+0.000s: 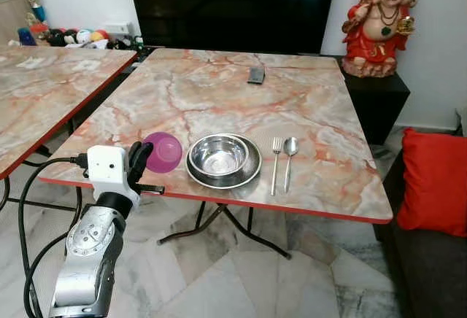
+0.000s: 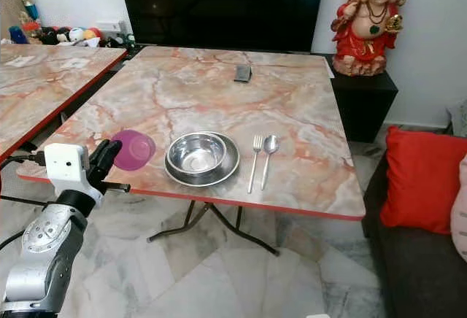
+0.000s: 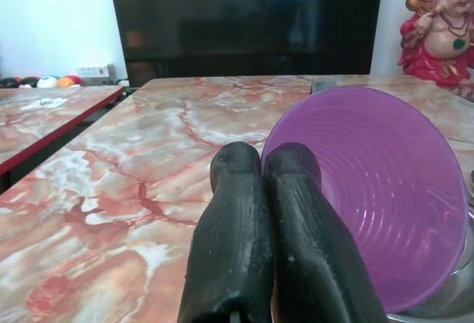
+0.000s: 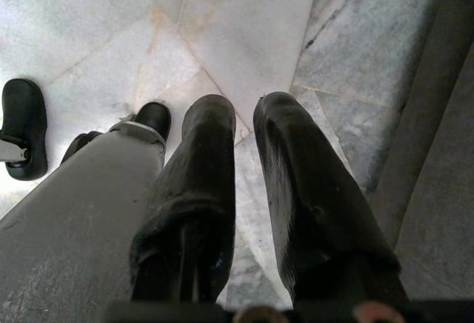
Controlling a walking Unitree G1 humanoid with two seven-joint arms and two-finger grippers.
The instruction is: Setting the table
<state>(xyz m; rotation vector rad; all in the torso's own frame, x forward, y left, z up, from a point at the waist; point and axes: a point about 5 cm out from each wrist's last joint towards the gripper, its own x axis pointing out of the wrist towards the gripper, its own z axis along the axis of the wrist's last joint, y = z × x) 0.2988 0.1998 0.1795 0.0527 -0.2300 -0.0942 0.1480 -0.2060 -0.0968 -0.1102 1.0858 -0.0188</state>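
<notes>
Held tilted in the air above the near left edge of the marble-pattern table [image 1: 306, 106], the purple plastic bowl [image 1: 165, 150] leans with its open mouth toward the left gripper [image 1: 136, 163], rim clear of the steel plate [image 1: 252, 173] beside it. Left gripper fingers [image 3: 237, 241] are closed on the bowl's rim, holding it up off the table. Steel bowl [image 1: 219, 154] sits on the plate; fork [image 1: 275, 163] and spoon [image 1: 290, 159] lie parallel just right of it. Small dark object [image 1: 256, 75] at far edge, unidentified.

Judgement: bowl not seated flat. Recommend keeping hold of rim, setting it upright clear of the plate; avoid pushing toward table edge.

Right gripper [image 4: 244, 190] hangs idle over floor tiles, fingers narrowly apart.
</notes>
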